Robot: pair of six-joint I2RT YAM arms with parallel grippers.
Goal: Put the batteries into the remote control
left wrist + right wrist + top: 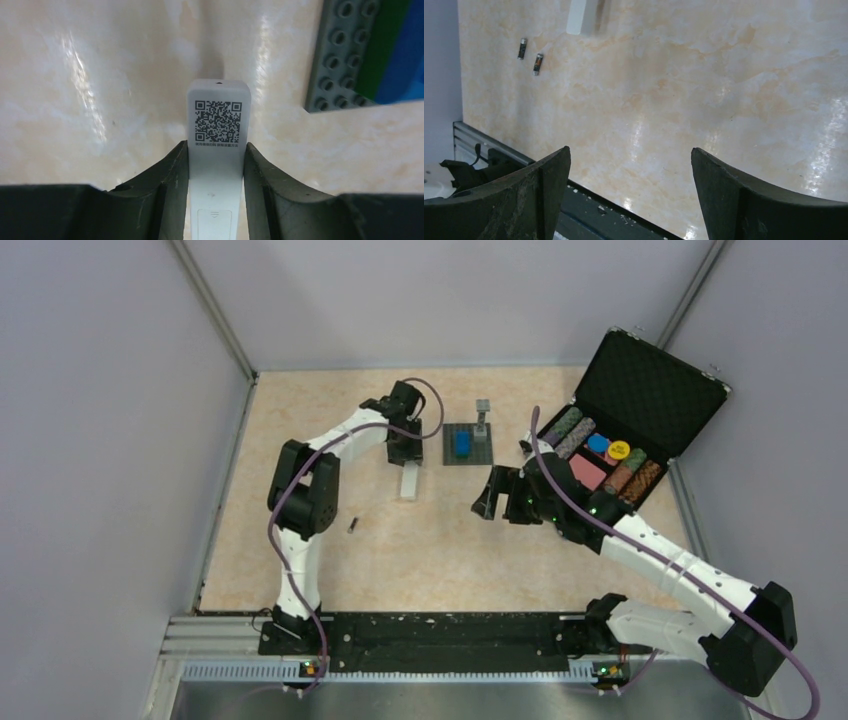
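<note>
Nothing is loaded yet. The left jaws pinch the slim white plastic remote control [216, 165], which is held back-up just off the tabletop [450, 550]. Two small dark cylindrical batteries [538, 64] lie loose, well apart from it. The right jaws are spread and empty.

White remote control [218, 165] with a black QR code [218, 121] and tiny dark print; batteries [538, 64] dark with pale tips. Table [450, 550] glossy beige, marbled; studded grey baseplate [335, 55] carries a blue block [462, 443] edged green. Black case [655, 390] with quilted lining, speckled chips [575, 432] in green, brown and grey, plus blue, yellow and pink pieces.
</note>
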